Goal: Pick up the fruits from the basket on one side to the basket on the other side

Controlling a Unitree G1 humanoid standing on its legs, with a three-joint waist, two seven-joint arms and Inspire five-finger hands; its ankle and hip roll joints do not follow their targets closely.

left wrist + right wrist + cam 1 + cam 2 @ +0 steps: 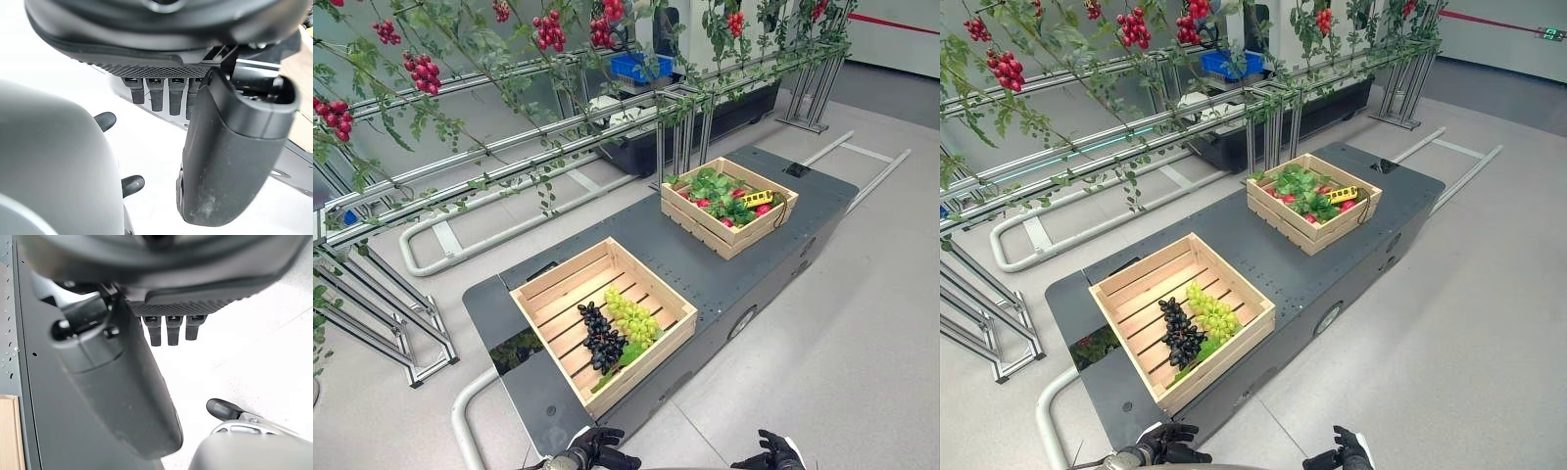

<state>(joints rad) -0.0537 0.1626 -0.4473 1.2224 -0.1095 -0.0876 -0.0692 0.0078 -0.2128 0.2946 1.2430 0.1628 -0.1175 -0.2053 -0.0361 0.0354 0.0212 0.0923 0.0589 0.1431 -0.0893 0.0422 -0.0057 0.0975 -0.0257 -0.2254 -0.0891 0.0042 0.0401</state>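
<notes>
two grape bunches [619, 333] in near crate [548, 291].

Both hands hang low at the near edge of the head view, apart from each other — the left hand [597, 450] at lower left, the right hand [775, 452] at lower right. Each holds nothing. In their own wrist views the left hand's fingers [159, 95] and the right hand's fingers [171, 330] point straight out in a row (thumbs alongside), relaxed — not curled.

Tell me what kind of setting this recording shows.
Probably a mock greenhouse or farm-harvest test area: vines with red fruit clusters on metal rails, and two wooden crates of produce on a dark low platform.
</notes>
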